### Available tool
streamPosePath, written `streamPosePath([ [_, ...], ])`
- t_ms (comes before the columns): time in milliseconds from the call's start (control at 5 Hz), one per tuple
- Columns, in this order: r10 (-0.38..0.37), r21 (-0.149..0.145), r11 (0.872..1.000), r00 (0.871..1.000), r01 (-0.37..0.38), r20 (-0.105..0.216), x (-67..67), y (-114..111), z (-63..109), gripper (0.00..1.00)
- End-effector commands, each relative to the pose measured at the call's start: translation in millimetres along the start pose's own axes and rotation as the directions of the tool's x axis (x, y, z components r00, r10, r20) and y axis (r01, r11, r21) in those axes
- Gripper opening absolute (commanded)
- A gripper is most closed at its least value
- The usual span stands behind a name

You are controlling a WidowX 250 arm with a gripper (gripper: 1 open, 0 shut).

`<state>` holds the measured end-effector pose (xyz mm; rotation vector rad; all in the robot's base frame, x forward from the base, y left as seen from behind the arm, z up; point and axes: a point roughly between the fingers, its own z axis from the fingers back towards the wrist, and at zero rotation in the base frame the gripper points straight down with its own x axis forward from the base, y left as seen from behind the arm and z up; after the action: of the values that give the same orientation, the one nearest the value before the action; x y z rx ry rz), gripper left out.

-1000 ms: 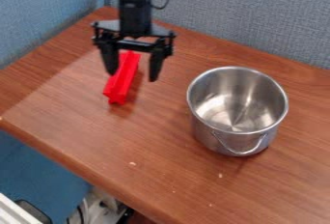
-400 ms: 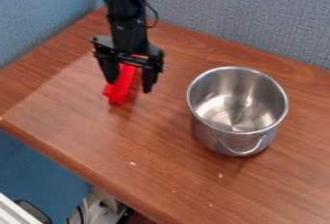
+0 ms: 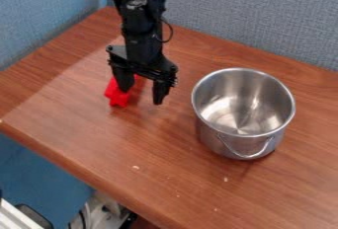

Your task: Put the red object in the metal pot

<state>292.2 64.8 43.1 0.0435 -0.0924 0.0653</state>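
My tool (image 3: 141, 88) hangs low over the worktop (image 3: 79, 105), pointing straight down, its two fingers spread wide and grasping nothing. The red object (image 3: 119, 94) lies flat on the worktop directly beneath and just to the picture-left of the tool. Only its nearer end shows clear of the left finger; the remainder is hidden behind the tool body, so I cannot confirm its full length from this view.

The relation that matters: the bar's long axis appears to run from near-left to far-right in the picture, passing under the tool. The fingers do not yet stand one on each side of the bar, the left finger being over the visible red end and the right finger on bare wood. I cannot tell whether either finger touches the bar or the wood.

I judge the tool offset to the picture-right of the bar, so it must shift left to straddle it. A closure after that shift would likely catch it across the narrow width, but an off-centre hold may let the far end droop.

The metal pot (image 3: 243, 112) stands upright and empty to the picture-right of the tool, well apart from the bar, its mouth unobstructed. The carry would therefore run to the right, and the bar, being about as long as the pot is wide, will need tilting or careful alignment to drop inside
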Motion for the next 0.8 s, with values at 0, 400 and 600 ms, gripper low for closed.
streamPosePath([
  [0,0.037,0.021,0.999,0.999,-0.037,0.011,4.6,1,13.3,1.0],
  [400,0.124,0.048,0.991,0.992,-0.124,0.008,8.7,2,32.2,1.0],
  [600,0.184,0.065,0.981,0.983,-0.185,0.011,10.4,7,36.9,1.0],
])
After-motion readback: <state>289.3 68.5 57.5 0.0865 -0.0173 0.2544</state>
